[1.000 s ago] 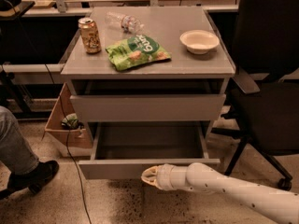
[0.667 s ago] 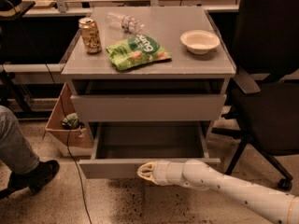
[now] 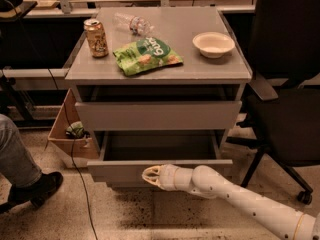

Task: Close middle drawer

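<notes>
1. Jaws: my gripper is sitting low in the view, with its jaws pressed together into a tapered tip and pinching nothing. It is pointing left across the front panel of the middle drawer, with its tip just left of that panel's middle. I cannot tell whether it is touching the panel.

2. Arm: my white arm is reaching in from the lower right corner.

3. Middle drawer: it is standing pulled well out from the desk, under the upper drawer. It is showing a wide grey metal tray, long and shallow, with low side walls, a plain low front panel with no handle and a bare grey floor.

4. Upper drawer: it is showing a noticeably taller grey front panel and is standing slightly out from the frame.

5. Desk top, left to right: a drink can is standing upright. A clear plastic bottle is lying on its side behind it. A green snack bag is lying flat near the middle. A pale bowl is sitting well apart at the right.

6. Cardboard box: it is standing on the floor just left of the desk and holding a greenish item that I cannot identify.

7. Surroundings: a black chair is standing at the right, and a person's leg and black shoe are showing at the lower left.
</notes>
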Robot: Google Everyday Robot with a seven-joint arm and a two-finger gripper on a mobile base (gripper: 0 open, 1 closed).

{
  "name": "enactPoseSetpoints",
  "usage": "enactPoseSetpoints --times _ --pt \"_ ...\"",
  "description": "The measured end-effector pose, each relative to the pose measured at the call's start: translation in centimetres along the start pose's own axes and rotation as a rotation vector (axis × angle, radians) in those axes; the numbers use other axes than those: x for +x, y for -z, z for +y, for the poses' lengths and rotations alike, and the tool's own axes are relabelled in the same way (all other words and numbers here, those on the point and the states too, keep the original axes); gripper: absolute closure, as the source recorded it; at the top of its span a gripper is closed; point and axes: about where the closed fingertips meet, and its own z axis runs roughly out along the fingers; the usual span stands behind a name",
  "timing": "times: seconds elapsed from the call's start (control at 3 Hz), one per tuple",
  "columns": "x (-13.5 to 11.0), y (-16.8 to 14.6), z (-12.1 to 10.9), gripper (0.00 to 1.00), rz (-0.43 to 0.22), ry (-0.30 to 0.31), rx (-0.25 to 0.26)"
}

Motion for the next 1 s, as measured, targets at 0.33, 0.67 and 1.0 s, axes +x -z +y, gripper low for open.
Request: enactPoseSetpoints --times 0.33,0.67,1.0 --pt "0.1 -1.2 -0.3 1.00 -0.020 0.012 -0.012" --pt "0.3 -3.1 -1.1 1.00 -0.047 0.036 -0.026" --pt "0.8 -5.1 -2.6 1.00 -0.046 0.078 -0.030"
